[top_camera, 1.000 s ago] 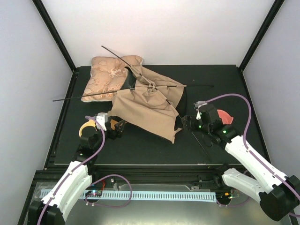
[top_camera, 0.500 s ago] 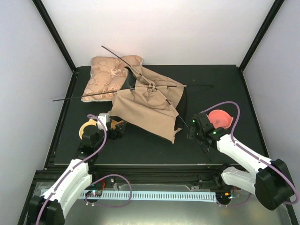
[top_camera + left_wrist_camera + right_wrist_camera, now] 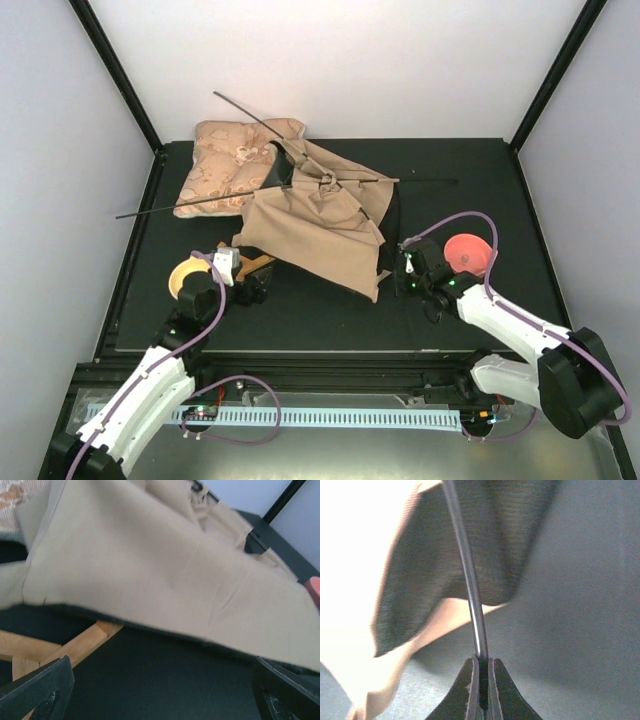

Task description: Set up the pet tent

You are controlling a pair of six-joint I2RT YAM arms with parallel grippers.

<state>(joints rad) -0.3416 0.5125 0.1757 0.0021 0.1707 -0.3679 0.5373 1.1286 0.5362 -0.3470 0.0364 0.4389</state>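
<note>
The pet tent point(image 3: 320, 215) lies collapsed on the black table, tan canvas with black lining. One thin black pole point(image 3: 200, 202) runs across it from left to right. My right gripper point(image 3: 408, 272) is at the tent's lower right corner. In the right wrist view this gripper point(image 3: 481, 670) is shut on a thin black pole point(image 3: 470, 590) that runs up past the tent's black lining point(image 3: 490, 545). My left gripper point(image 3: 255, 285) is at the tent's lower left edge. It point(image 3: 160, 695) stands wide open above bare table, with the canvas point(image 3: 150, 565) just ahead of it.
A beige floral cushion point(image 3: 225, 165) lies at the back left, partly under the tent. A wooden frame piece point(image 3: 75, 647) pokes out from under the canvas. A yellow round thing point(image 3: 185, 275) sits by the left arm, a red one point(image 3: 468, 252) by the right arm.
My right gripper has moved down and left to the tent's lower right corner and shut on the pole. The tent and its poles have shifted slightly. The left gripper stays open.
</note>
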